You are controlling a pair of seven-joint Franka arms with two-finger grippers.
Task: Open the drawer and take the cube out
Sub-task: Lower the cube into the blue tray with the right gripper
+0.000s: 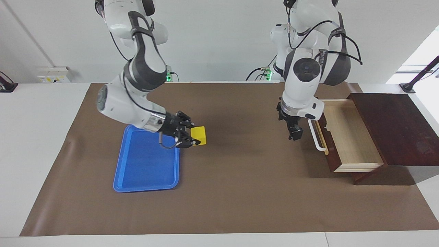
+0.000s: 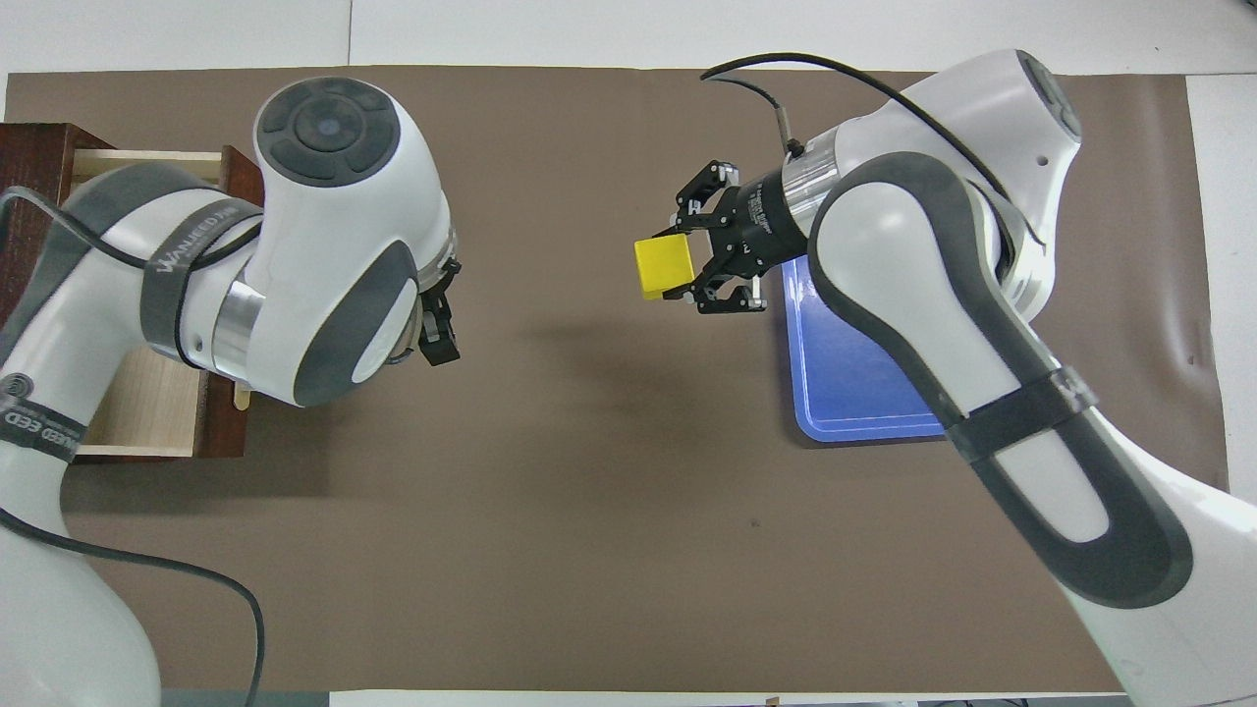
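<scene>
Cube (image 1: 199, 135): small, solid, bright yellow, sharp square edges, one face lit paler than the others. It is off the table, clenched at one end between the fingertips of the right gripper (image 1: 194, 140), over bare mat just beside the blue tray's (image 1: 144, 178) edge on the drawer's side. In the overhead view the cube (image 2: 665, 266) sticks out of the right gripper (image 2: 685, 265) toward 9 o'clock, tilted slightly.

Drawer (image 1: 346, 135): dark reddish-brown front, white bar handle (image 1: 313, 135) on a tan strip, pale wood inside. It stands pulled well out of its dark wooden box (image 1: 394, 127) at the left arm's end of the table; what shows of the interior is bare wood.

Left gripper (image 1: 295, 133): hangs pointing down over the mat, just beside the drawer handle, touching nothing. Fingers released, holding nothing. From overhead the left gripper (image 2: 437, 334) shows only partly under the arm's wrist.

Surroundings: brown mat (image 1: 240, 192) covers most of the white table (image 1: 37, 144). Blue tray lies flat at the right arm's end, at about 9 o'clock from the cube in the facing view; the right forearm crosses over its corner nearest the robots. Open mat lies between the cube and the tray.

Count: one cube, one drawer, one box, one tray, one mat, two arms.
</scene>
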